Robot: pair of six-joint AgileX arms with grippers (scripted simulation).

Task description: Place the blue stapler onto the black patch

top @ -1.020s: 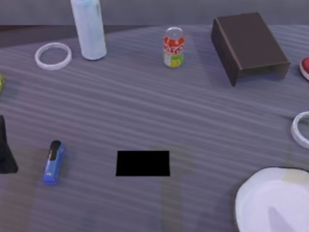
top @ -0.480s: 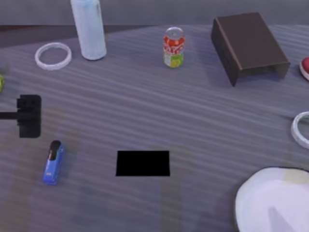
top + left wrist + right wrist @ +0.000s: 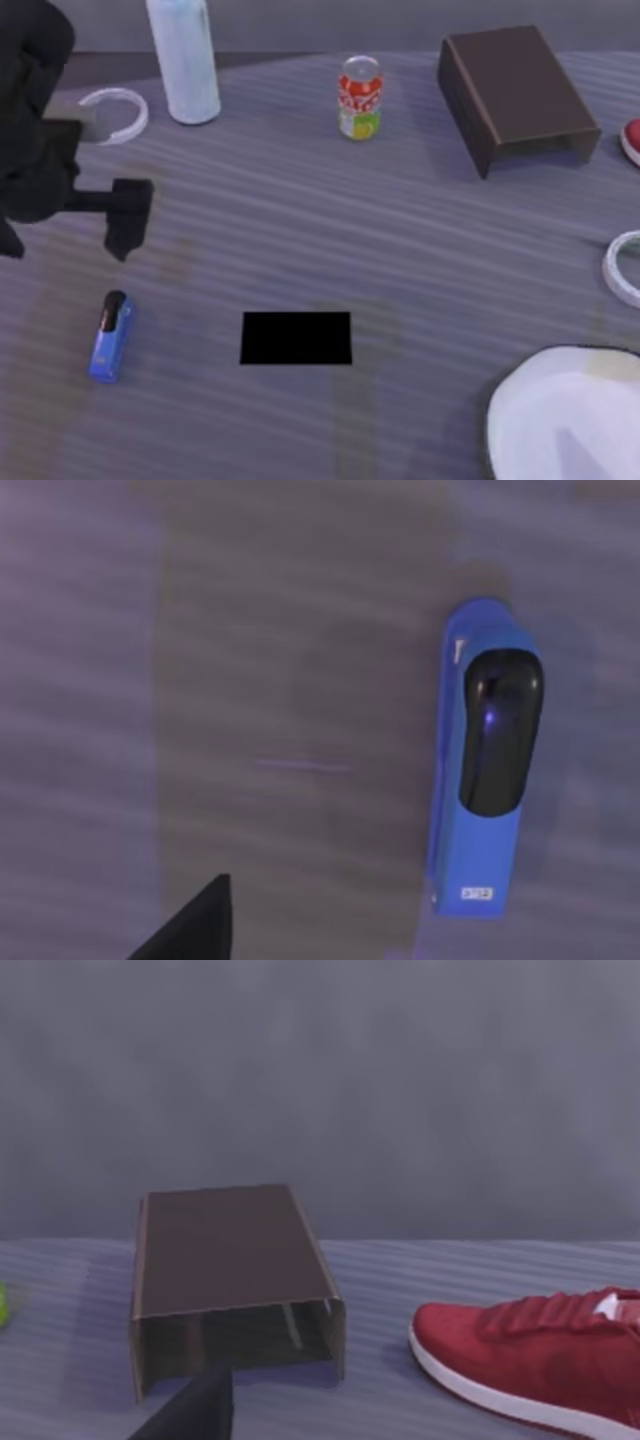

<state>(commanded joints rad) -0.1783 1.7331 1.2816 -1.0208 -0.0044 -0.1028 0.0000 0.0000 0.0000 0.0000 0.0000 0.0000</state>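
My left gripper (image 3: 125,222) hangs empty above the table; whether its fingers are parted I cannot tell. The blue stapler (image 3: 110,336) lies untouched at six o'clock from it, with the black patch (image 3: 296,338) at the stapler's three o'clock, well apart. Grasp, carry and placing all remain. My left arm reaches in from nine o'clock.

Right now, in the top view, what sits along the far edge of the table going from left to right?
White ring → tall pale blue bottle → red and green drink can → dark brown open-fronted box → red shoe, just showing at the right edge.
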